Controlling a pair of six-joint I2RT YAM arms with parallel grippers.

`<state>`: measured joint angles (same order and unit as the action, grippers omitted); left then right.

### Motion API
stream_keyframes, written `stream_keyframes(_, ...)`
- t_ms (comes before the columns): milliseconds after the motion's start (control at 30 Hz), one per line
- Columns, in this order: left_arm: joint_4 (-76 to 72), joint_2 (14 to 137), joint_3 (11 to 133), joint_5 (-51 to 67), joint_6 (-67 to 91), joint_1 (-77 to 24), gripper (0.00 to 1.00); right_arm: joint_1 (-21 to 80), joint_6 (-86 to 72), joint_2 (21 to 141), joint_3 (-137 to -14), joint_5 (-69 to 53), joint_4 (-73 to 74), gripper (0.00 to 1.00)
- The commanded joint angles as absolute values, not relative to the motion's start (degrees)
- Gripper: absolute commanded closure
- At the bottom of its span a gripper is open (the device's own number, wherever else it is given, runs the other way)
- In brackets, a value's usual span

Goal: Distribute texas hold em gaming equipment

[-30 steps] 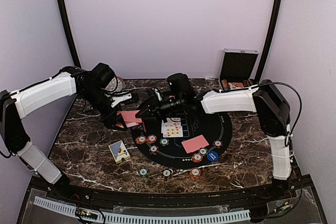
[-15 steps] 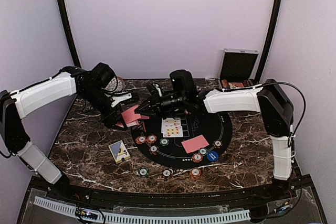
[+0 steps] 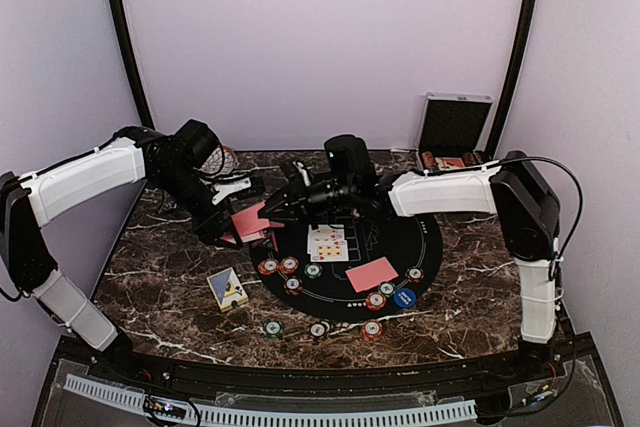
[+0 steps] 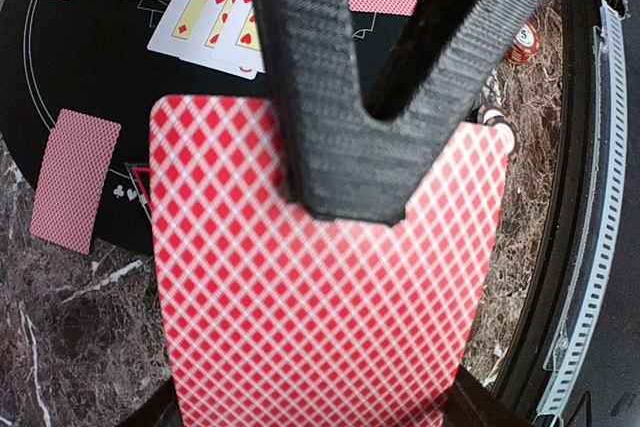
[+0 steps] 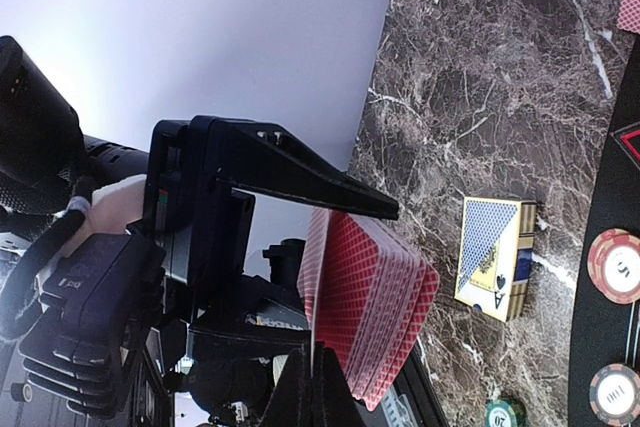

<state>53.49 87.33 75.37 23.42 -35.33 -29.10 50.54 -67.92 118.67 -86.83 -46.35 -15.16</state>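
The right hand (image 3: pixel 278 207) is at the deck of red-backed cards (image 3: pixel 250 221) and has closed. In the right wrist view it appears clenched on the edge of the outermost card (image 5: pixel 313 307). The left hand (image 3: pixel 222 215) grasps the deck above the mat's left edge, toward the rear of the bench (image 3: pixel 150 277). Judgement: one card is ready to be drawn off and dealt.

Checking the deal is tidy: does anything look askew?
Yes. The deck held by the left gripper is splayed, its cards stepped rather than squared. Chips near the front edge lie off the black mat, on the marble table.
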Motion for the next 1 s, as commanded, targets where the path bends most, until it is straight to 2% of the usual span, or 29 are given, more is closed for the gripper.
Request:
stream_keyframes(0,53.7,84.8,74.8,24.0,-36.0,-28.8,1.00,50.0,-67.2,115.5,-85.8,-47.2,-17.3,1.00)
stream_keyframes(733,53.9,84.9,74.3,23.5,-36.4,-28.8,1.00,43.4,-76.4,108.6,-71.4,-49.3,-33.0,1.00)
stream_keyframes(967,54.2,84.9,74.3,23.3,-36.3,-28.8,1.00,36.8,-69.0,105.8,-64.3,-49.6,-25.7,1.00)
